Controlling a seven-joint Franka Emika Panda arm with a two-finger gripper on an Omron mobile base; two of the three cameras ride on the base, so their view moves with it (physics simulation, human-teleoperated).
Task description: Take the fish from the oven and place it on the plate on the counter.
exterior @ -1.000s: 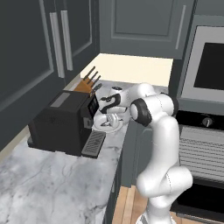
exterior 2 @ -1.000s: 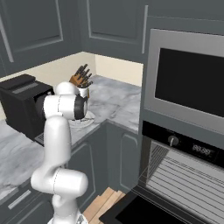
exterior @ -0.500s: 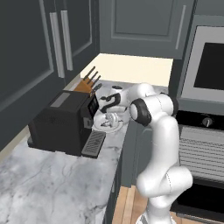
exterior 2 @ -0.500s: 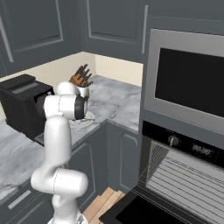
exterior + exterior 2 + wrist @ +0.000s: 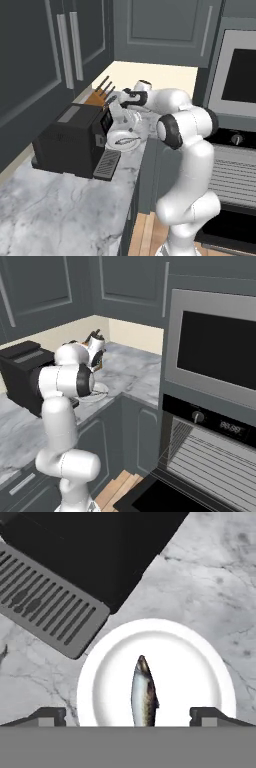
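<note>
The fish (image 5: pixel 144 693) lies flat in the middle of the plate (image 5: pixel 195 662) on the table (image 5: pixel 210 577), beside the coffee machine (image 5: pixel 75 137). The gripper (image 5: pixel 128 716) hovers above, fingers (image 5: pixel 50 716) spread wide and empty, apparently releasing it there.

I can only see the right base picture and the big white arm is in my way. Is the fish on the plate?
Observer: Yes. In the hand view the fish lies on the white plate.
Operator: Is the tool squeezing it?
Observer: No. The tool is open, a fingertip on each side, apart from the fish.
Operator: What's next to the plate?
Observer: The black coffee machine, its grated drip tray just beside the plate's rim.
</note>
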